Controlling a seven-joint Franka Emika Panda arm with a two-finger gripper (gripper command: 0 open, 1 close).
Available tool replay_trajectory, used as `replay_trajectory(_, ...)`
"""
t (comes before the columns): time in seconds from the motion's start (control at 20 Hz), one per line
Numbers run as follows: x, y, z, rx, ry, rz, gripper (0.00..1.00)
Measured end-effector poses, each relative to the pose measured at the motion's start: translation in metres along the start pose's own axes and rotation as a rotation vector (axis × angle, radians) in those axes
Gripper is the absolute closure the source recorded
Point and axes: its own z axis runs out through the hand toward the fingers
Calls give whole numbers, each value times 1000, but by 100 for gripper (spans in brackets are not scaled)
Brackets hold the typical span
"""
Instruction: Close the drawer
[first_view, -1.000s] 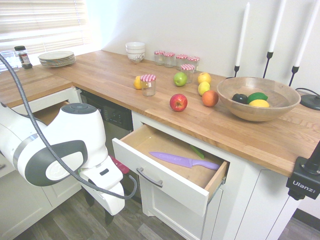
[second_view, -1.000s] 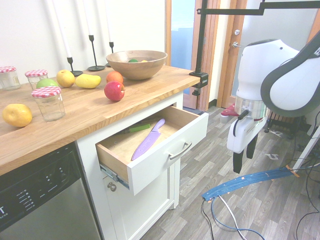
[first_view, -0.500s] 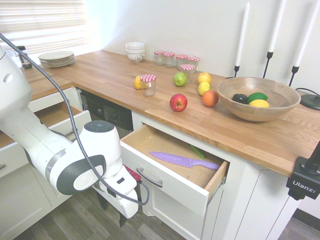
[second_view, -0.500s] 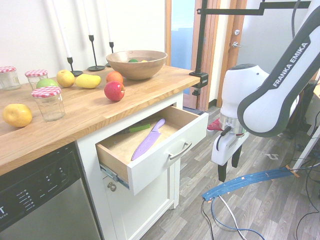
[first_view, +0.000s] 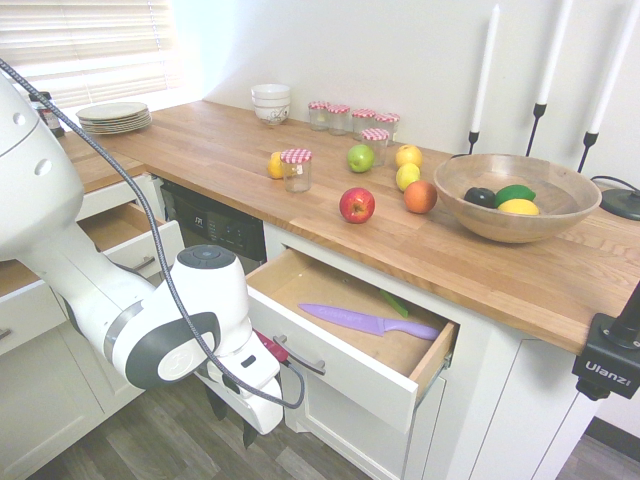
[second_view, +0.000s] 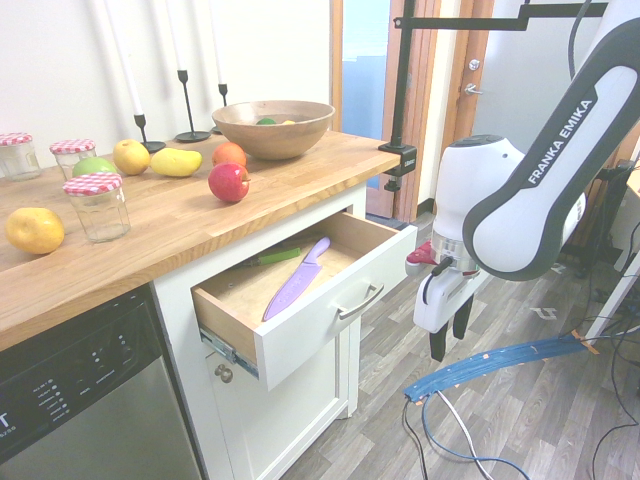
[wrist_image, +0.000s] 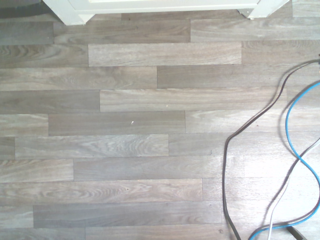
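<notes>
The drawer (first_view: 345, 372) stands pulled out under the wooden counter. Its white front carries a grey bar handle (first_view: 300, 355), and a purple knife (first_view: 368, 322) lies on its light wood floor. From the other side, the drawer front (second_view: 330, 318) and its handle (second_view: 361, 301) face the arm. My gripper (first_view: 232, 420) hangs in front of the drawer, near one end of its front panel, below handle height. The gripper (second_view: 449, 335) points down at the floor, open and holding nothing. The wrist view shows only floor planks, cables and the white cabinet base (wrist_image: 150, 5).
On the counter (first_view: 230, 150) are a red apple (first_view: 357, 204), other fruit, several jars, a wooden bowl (first_view: 517, 197), candlesticks, plates and bowls. A dishwasher (first_view: 215, 228) sits left of the drawer. Another drawer (first_view: 125, 235) stands open on the left run. Cables lie on the floor (second_view: 500, 420).
The arm has swung in toward the drawer, bringing the gripper close to the drawer front. The drawer and knife have not moved.
</notes>
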Motion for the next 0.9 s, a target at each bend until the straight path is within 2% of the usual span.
replay_trajectory(0.55,4,2,0,4,7,10,100)
replay_trajectory(0.9,15,-6,5,38,31,3,100)
